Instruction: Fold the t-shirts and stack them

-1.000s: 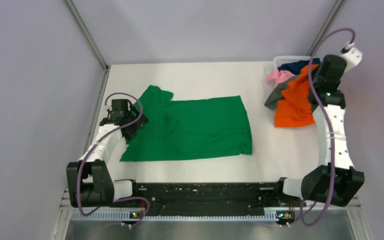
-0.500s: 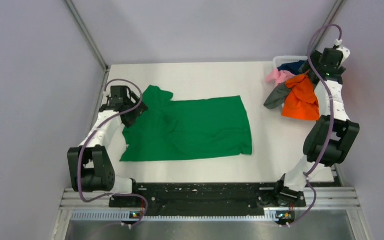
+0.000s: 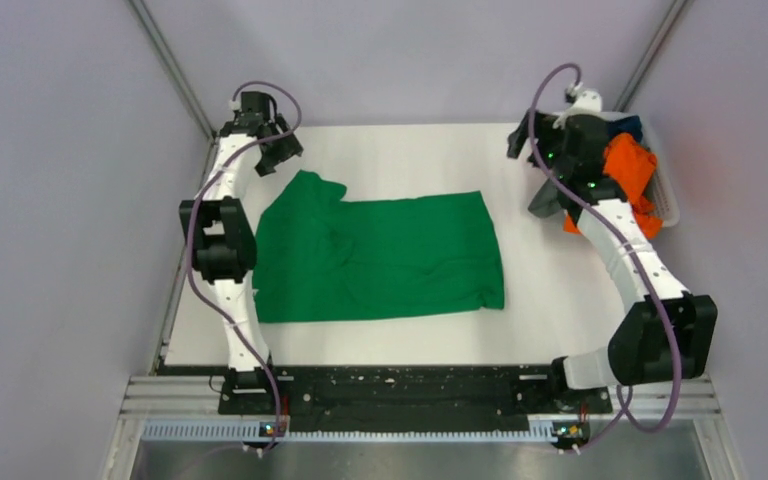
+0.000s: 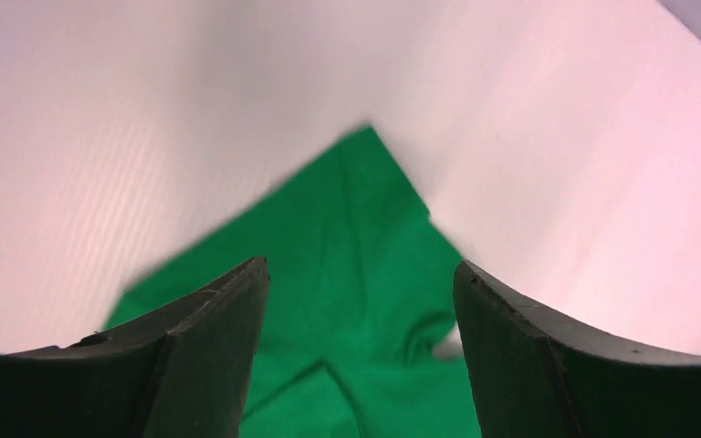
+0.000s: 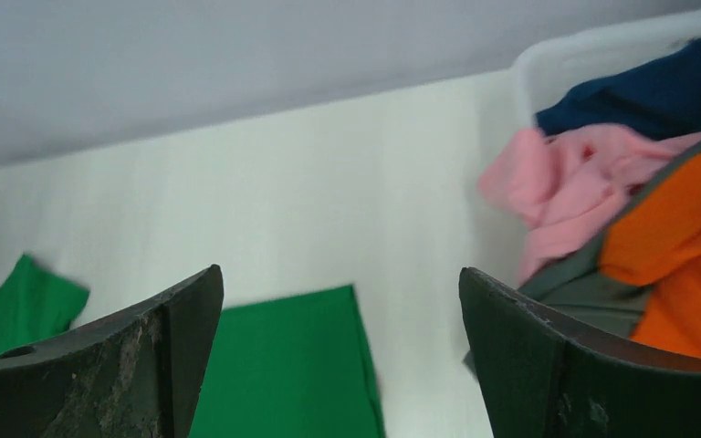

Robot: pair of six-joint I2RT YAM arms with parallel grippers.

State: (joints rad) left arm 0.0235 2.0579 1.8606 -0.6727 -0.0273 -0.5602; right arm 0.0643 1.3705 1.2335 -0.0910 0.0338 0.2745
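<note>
A white desk (image 3: 560, 300) stands inside pale lilac-grey walls, with metal struts running up at the far corners. A bright green short-sleeved cloth t-shirt (image 3: 380, 260) lies spread flat on the desk, left of the middle, with its sleeves and collar end toward the far left and its hem toward the right.

At the far right corner sits a white plastic basket (image 3: 668, 195). An orange cloth t-shirt (image 3: 630, 170) is heaped in it and hangs over its near-left rim. A grey t-shirt (image 3: 548, 200) droops from the rim toward the desk. The right wrist view also shows a pink t-shirt (image 5: 575, 182) and a navy blue t-shirt (image 5: 657, 91) in the basket.

The left tool (image 3: 282, 152) hangs over the far left part of the desk, just beyond the green shirt's far sleeve. Its jaws are spread apart with nothing between them. The right tool (image 3: 522, 142) hangs over the far right of the desk, just left of the basket, with its jaws wide apart and empty.
</note>
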